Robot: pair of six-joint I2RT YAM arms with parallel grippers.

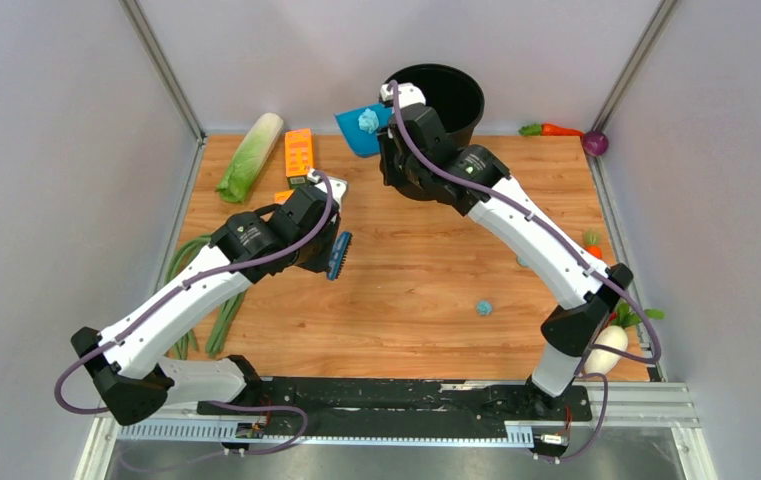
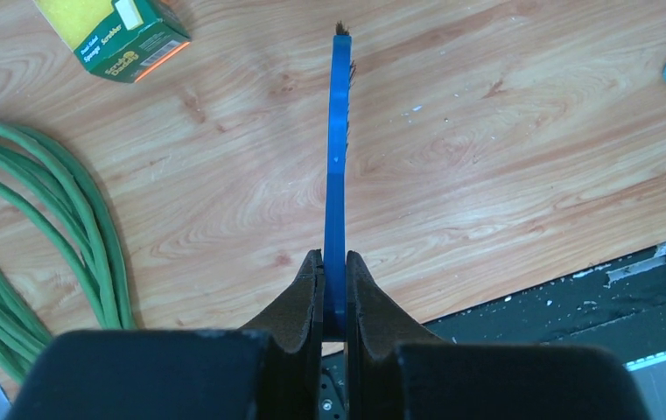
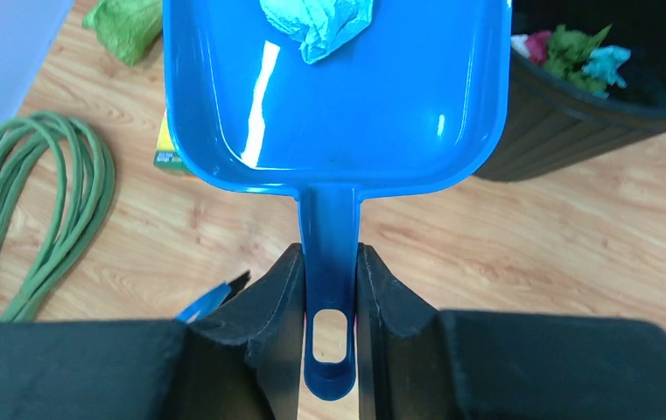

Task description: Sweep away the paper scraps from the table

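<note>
Top external view, mid-task: one of the paper scraps [image 1: 366, 121] rides in the blue dustpan [image 1: 354, 137] just beside the black bin [image 1: 453, 98], while another scrap [image 1: 483, 307] lies on the counter [image 1: 416, 300] well apart from the bin, on its near side. These wads look feather-light, soft and apt to roll, so I judge them better nudged by bristles than pinched. My right end effector [image 3: 329, 262] is partly closed, clamping the dustpan's handle. My left end effector [image 2: 334, 271], pressed together, pinches the blue brush [image 2: 338, 157] by its handle, farther from the bin.
</note>
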